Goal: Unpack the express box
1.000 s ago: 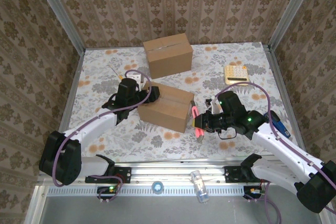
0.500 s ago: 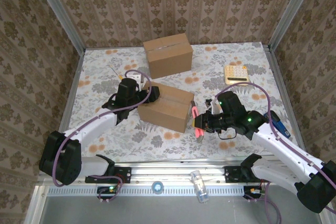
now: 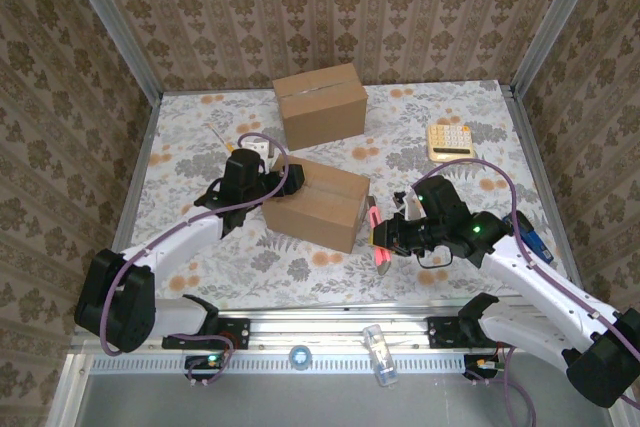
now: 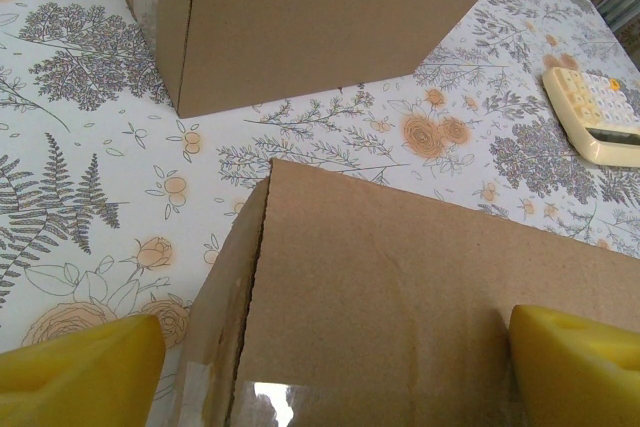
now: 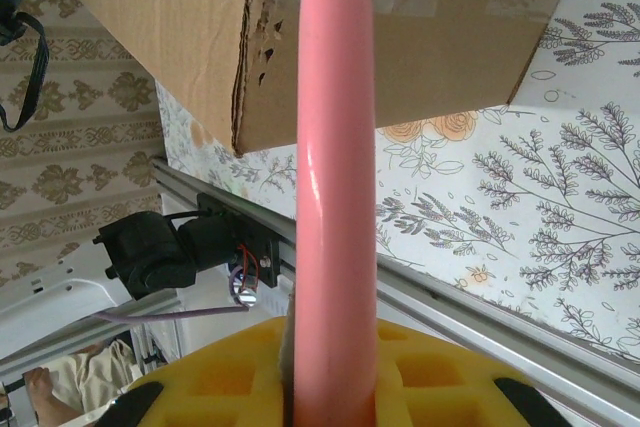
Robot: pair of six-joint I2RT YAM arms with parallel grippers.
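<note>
Two matte brown cardboard boxes stand on my flower-printed worktop (image 3: 180, 147): the far box (image 3: 320, 105) at the back and the near box (image 3: 318, 205) between my arms, with my left tool (image 3: 285, 182) spread wide over its taped end and my right tool (image 3: 381, 242) clamped on a smooth, glossy pink rod (image 5: 335, 177) beside it.

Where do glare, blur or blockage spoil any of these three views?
Top external: even light, sharp, no glare on the near box. Left wrist: the clear tape on that box catches a white glare, and the yellow fingertips at the bottom corners are soft. Right wrist: a bright streak runs down the glossy pink tool, which blocks the middle of the picture.
</note>
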